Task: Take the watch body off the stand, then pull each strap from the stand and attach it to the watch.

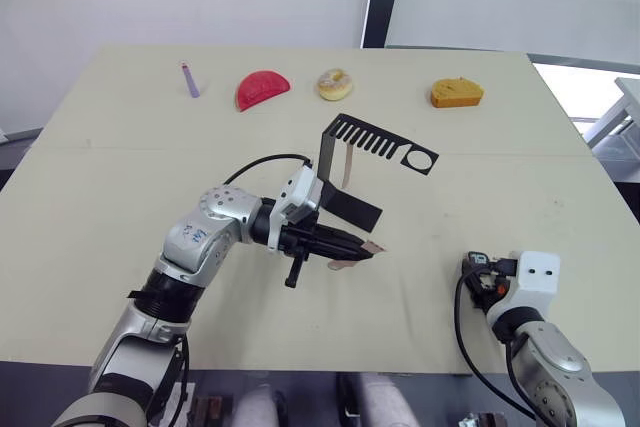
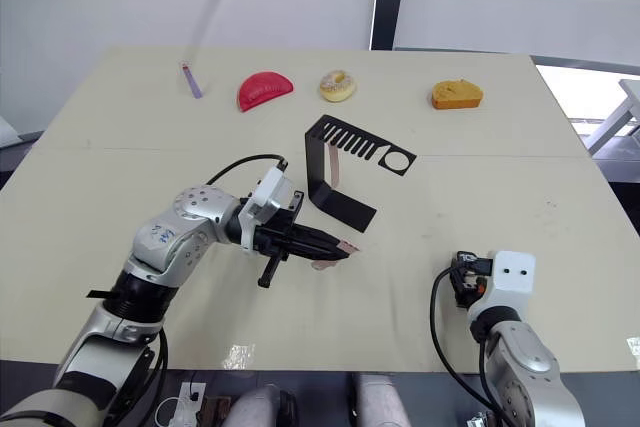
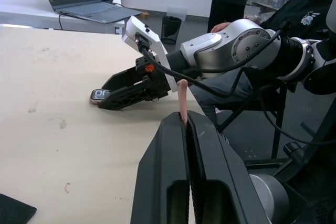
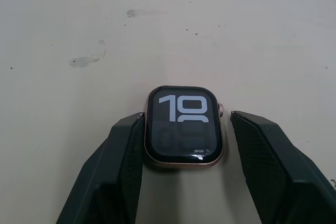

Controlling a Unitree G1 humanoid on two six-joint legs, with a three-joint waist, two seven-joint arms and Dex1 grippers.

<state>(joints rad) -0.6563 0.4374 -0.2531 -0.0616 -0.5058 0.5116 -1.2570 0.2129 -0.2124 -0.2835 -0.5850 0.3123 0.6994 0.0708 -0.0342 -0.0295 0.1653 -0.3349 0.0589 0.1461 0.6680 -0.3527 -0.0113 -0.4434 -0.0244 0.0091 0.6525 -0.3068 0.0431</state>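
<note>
We find the watch body [image 4: 184, 127] lying flat on the table [image 1: 120, 177], screen up, off the stand and down at about five o'clock in the head views, between the spread fingers of the right gripper [image 4: 184, 166]. One finger touches or nearly touches the case's side while the other stands apart from the crown side, so the right claw is open around the watch, not clamping it; we judge it is there to brace or recapture the case while a band is brought in. One strap [image 1: 358, 252], pale pink, is pinched partway along its length in the closed left gripper [image 1: 362, 246], near the centre of the table and pointing toward three o'clock, toward the watch but well apart from it. In the left wrist view that strap rises from between the pressed-together fingertips, with the right gripper and watch ahead, which suits sliding the strap's end into the case's slot. The other strap [image 2: 334, 169] hangs from the stand [image 1: 345, 172], just at twelve o'clock of the left gripper. Farther out, along the far edge of the table, lie a small purple stick [image 1: 189, 78], a red half-round piece [image 1: 262, 88], a ring-shaped bun [image 1: 335, 83] and an orange piece [image 1: 456, 93], none involved.
</note>
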